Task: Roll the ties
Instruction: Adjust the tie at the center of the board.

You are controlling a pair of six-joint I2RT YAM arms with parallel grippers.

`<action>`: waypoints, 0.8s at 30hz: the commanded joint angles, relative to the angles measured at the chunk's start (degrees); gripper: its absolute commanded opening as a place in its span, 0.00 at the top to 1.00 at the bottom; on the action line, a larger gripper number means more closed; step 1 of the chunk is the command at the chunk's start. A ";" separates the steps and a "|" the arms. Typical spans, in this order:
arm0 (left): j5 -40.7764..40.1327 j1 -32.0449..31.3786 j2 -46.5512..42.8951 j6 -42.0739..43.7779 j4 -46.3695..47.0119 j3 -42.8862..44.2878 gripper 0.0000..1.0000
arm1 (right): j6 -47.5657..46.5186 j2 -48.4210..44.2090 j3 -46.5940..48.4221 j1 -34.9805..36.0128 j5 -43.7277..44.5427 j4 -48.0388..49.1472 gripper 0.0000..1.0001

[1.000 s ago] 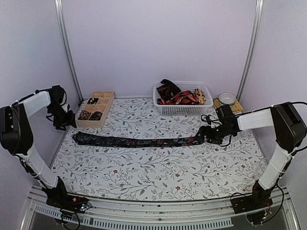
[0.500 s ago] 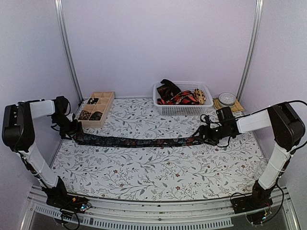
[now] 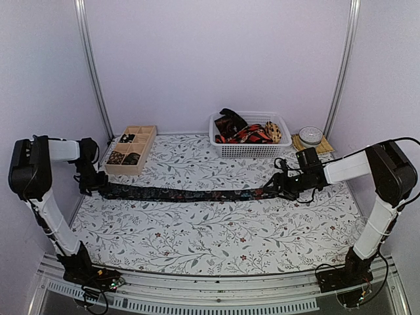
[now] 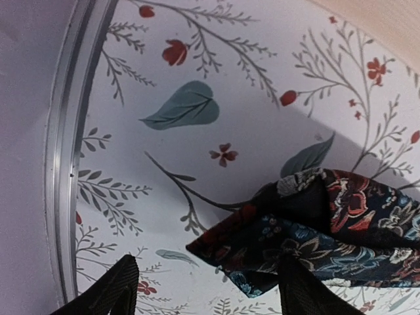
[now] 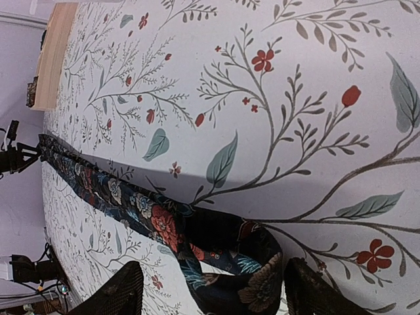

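In the overhead view, a dark floral tie (image 3: pixel 190 194) lies stretched in a nearly straight band across the middle of the flower-printed bench (image 3: pixel 197 243). The left gripper (image 3: pixel 98 186) sits at the tie's end on the left of the frame. The right gripper (image 3: pixel 281 189) sits at the end on the right. From this height it cannot be told how either gripper's jaws stand. Behind the tie, a wooden tray (image 3: pixel 123 168) at upper left holds small rolled ties (image 3: pixel 125 157) in some compartments. A white basket (image 3: pixel 249 151) at upper centre holds a heap of loose ties (image 3: pixel 246 133).

The left wrist view fills in what the overhead view lacks. The two dark fingers (image 4: pixel 121 289) at the bottom edge stand well apart, so the gripper is open. The tie's pointed, folded end reaches in from the right and lies on the bench between them. The finger on the right overlaps the cloth, though whether it presses on it cannot be told.

The right wrist view shows that gripper open too, its fingers (image 5: pixel 125 292) spread at the bottom edge. The tie's end is bunched into a fold between them. From there the tie runs off toward the upper left of the frame, where the tray's edge shows.
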 commanded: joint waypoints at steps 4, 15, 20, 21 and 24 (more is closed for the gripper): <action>-11.55 -0.54 4.16 0.15 0.47 1.46 0.28 | -0.14 -1.67 0.17 -0.15 0.03 -2.95 0.26; -11.36 -4.03 0.51 -1.34 0.10 2.23 0.26 | -0.47 -1.89 0.16 0.24 0.11 -3.43 0.25; -6.89 -5.95 -6.84 -2.44 -0.53 3.39 0.22 | -0.03 -1.04 -0.49 0.86 -0.24 -1.43 0.25; -6.45 -6.25 -7.83 -2.69 -0.76 3.83 0.21 | 0.21 -0.77 -0.70 0.86 -0.80 -0.85 0.25; -5.63 -7.83 -9.72 -3.02 -1.31 5.37 0.20 | 1.34 0.29 -0.93 0.86 -1.91 0.63 0.25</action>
